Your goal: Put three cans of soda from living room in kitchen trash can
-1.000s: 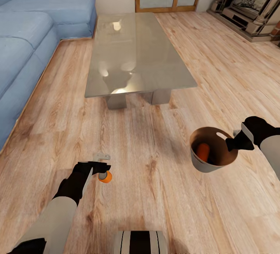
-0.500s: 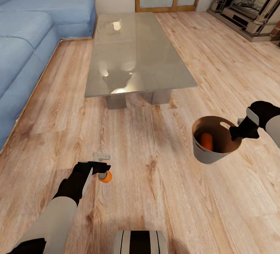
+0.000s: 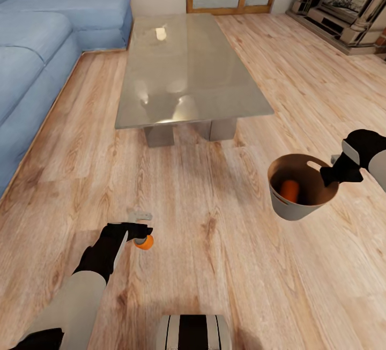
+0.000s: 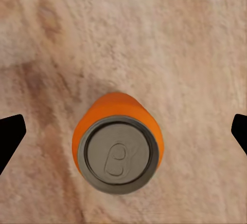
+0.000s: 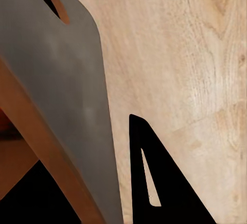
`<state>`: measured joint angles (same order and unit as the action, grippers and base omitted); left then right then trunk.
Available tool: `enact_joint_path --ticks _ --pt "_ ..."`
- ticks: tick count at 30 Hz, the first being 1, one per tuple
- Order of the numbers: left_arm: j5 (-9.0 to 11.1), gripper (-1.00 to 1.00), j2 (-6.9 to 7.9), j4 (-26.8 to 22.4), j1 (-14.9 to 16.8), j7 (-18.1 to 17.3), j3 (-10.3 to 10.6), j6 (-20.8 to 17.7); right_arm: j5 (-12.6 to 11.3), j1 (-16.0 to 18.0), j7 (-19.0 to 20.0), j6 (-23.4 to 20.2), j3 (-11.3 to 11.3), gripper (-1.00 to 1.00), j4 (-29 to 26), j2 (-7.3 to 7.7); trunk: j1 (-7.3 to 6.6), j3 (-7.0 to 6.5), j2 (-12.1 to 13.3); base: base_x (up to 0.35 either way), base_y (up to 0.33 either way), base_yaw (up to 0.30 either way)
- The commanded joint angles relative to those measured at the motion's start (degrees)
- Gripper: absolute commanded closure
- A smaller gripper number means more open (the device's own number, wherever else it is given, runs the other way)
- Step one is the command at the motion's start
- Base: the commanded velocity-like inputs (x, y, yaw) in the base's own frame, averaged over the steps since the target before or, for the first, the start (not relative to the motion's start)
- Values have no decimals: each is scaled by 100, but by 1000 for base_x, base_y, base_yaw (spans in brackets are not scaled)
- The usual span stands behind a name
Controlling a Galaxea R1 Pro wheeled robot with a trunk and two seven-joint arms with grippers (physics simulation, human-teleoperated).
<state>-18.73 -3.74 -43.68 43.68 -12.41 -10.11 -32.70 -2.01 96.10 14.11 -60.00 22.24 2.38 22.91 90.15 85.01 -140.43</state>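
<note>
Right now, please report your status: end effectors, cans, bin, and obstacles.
Left end effector open above upright soda can on floor. Right end effector shut on trash can rim; one can inside. Coffee table ahead.

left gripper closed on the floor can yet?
No: in the left wrist view both fingertips stand well clear of the upright soda can on the floor.

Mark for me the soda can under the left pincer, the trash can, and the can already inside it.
soda can under the left pincer (image 4: pixel 118 154): left wrist view, on its grey metal top.
trash can (image 3: pixel 294 211): head view, on its pale grey outer wall.
can inside the trash can (image 3: pixel 290 191): head view, on its orange side.
</note>
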Motion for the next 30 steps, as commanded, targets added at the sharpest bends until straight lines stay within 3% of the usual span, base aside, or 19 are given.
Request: enact_joint_path --ticks 1,7,16,30 --pt "1 -100 -1 0 0 -1 0 0 8 4 4 0 28 100 1 -3 21 18 -42 0 0 0" --pt "1 -100 1 0 0 -6 0 -14 8 5 4 0 20 100 0 0 152 126 -281 0 0 0" --pt "3 -100 4 0 0 -7 0 -26 8 5 4 0 17 100 0 9 155 148 -282 0 0 0" --pt "8 -100 4 0 0 -7 0 -77 8 5 4 0 19 100 -1 2 188 436 -300 0 0 0"
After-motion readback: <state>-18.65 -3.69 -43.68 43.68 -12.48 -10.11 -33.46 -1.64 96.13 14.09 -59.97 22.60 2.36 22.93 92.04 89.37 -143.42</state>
